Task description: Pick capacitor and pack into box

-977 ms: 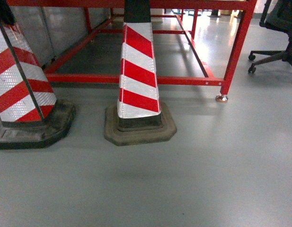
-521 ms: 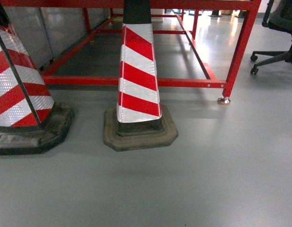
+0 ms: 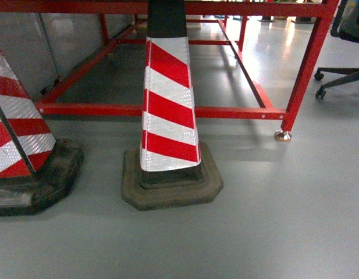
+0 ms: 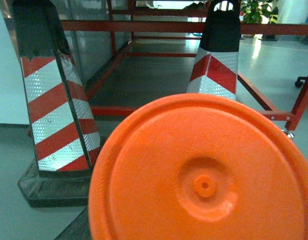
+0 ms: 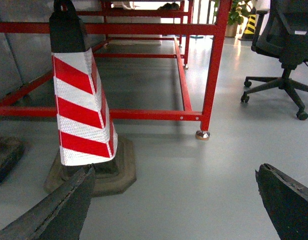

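**Spotter:** Where are you in the job?

**Operator:** Nowhere near packing, I'd judge. My head camera shows only grey floor [image 3: 272, 221], a striped cone [image 3: 169, 116] on its rubber base, a second cone [image 3: 19, 139] at the left edge, a red frame [image 3: 167, 110] behind them, and part of an office chair. No box in any view.

**Spotter:** And the arms?

**Operator:** The right pincer [image 5: 173, 210] is spread wide, its two dark fingers [image 5: 59, 210] at the bottom corners of the wrist view, nothing but floor between them. The left pincer is harder to tell: an orange disc [image 4: 203, 175] fills most of that camera, and only part of one finger shows. Most likely it grips the disc.

**Spotter:** So the next move?

**Operator:** This looks like the driving stage. I'd need to steer round the cones, keep off the frame's foot [image 3: 282, 136] and the office chair [image 5: 288, 45], and find the bench with the box before either arm reaches.
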